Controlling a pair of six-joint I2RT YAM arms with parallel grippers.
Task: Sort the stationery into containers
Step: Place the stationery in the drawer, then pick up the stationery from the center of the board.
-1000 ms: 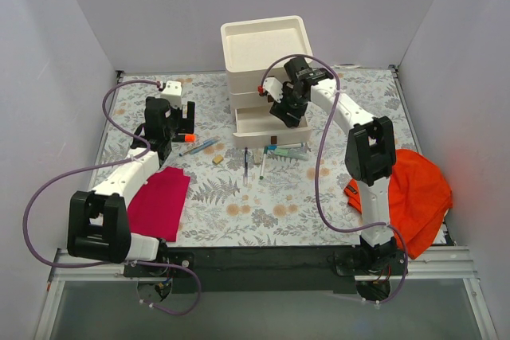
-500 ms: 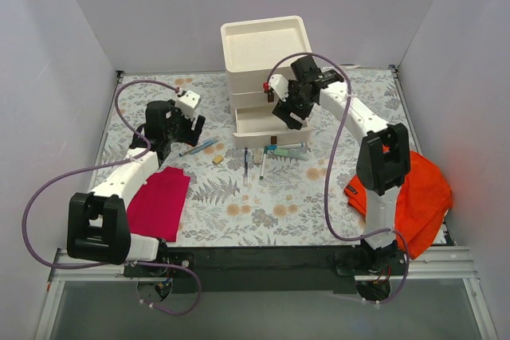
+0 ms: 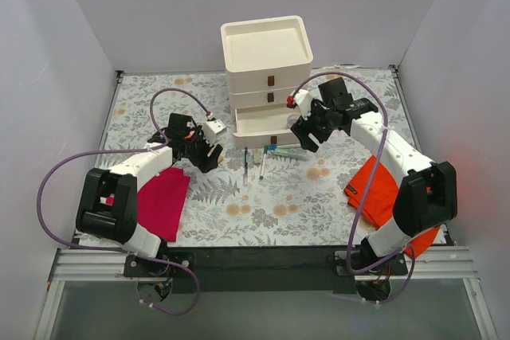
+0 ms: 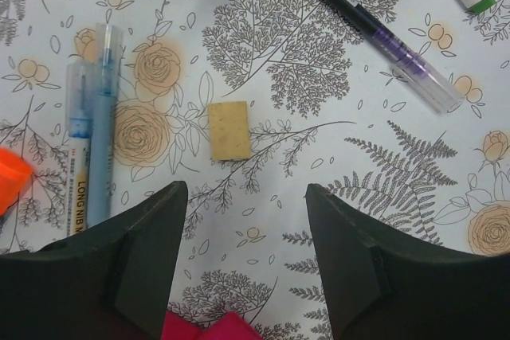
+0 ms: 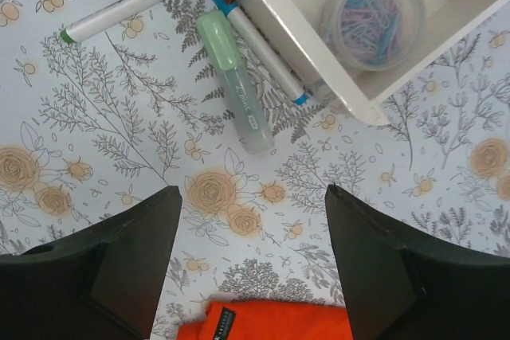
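The cream stacked drawers (image 3: 267, 77) stand at the back centre, with a tray on top and the bottom drawer (image 5: 319, 45) pulled open. My left gripper (image 3: 209, 149) is part open and empty, hovering just short of the tan block (image 4: 229, 129). Two blue pens (image 4: 89, 129) and an orange cap (image 4: 12, 181) lie left of the block, and a purple pen (image 4: 382, 41) lies to its right. My right gripper (image 3: 307, 129) is open and empty (image 5: 253, 197) above a pale green highlighter (image 5: 235, 85) and white markers (image 5: 131, 5) by the drawer front.
A tub of paper clips (image 5: 373, 20) sits in the open drawer. A magenta cloth (image 3: 159, 201) lies front left, its edge under my left jaws (image 4: 207, 328). An orange cloth (image 3: 386, 189) lies at the right, its edge below my right jaws (image 5: 271, 322). Walls enclose the table.
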